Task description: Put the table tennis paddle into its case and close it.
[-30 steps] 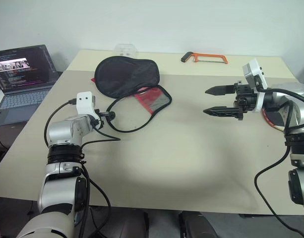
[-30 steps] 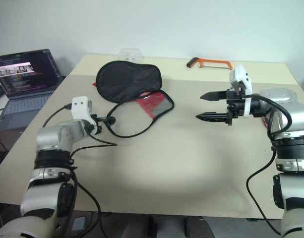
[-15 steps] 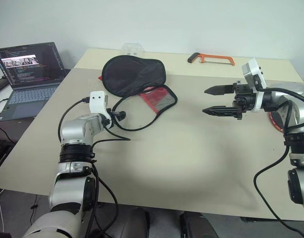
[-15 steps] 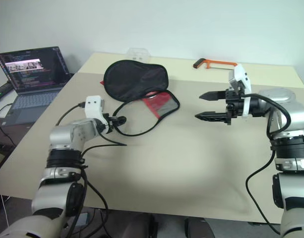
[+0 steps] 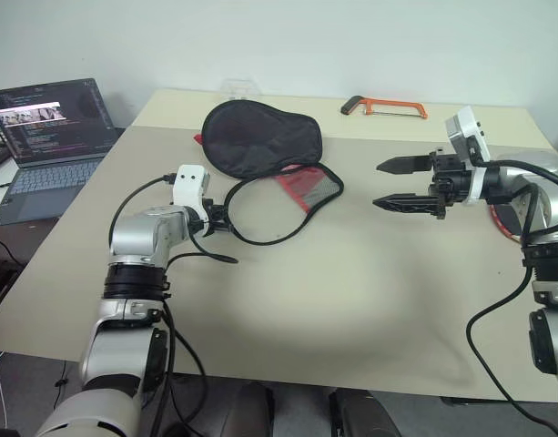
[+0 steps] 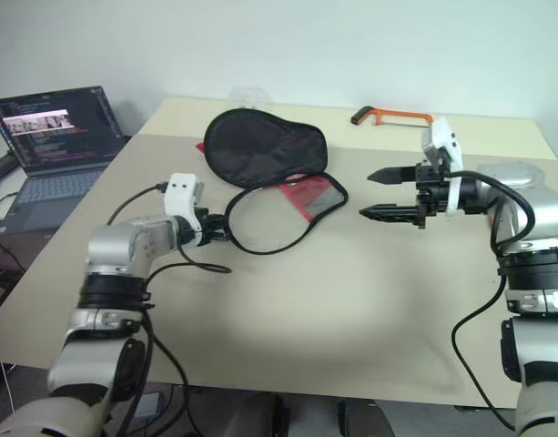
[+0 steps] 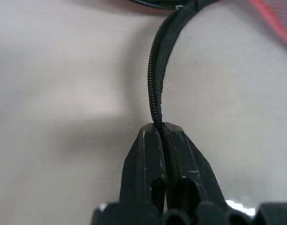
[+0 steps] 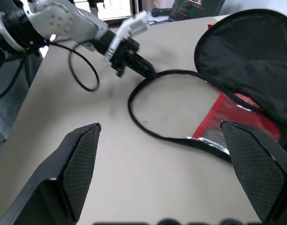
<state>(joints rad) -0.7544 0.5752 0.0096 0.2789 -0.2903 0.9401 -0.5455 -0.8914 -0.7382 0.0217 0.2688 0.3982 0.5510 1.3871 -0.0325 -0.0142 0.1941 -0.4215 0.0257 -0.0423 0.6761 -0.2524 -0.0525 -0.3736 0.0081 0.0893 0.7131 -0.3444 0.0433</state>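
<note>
Head view: the soft black-and-red zip fabric case (image 5: 265,150) lies unzipped on the beige desk (image 5: 351,273). Left wrist view: left end effector (image 7: 161,133) pinches its zipper edge. Right wrist view: right end effector (image 5: 385,185) gapes wide, level, empty.

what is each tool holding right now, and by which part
The left tool is shut on the case, pinching its black zipper edge. The right tool is open and holds nothing.

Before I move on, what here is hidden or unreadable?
- Red-edged paddle, head views: mostly hidden behind the right arm.
- Black-and-red fabric case, head views: the underside of the folded-back black flap hidden.
- Laptop screen text: too small to read.
</note>
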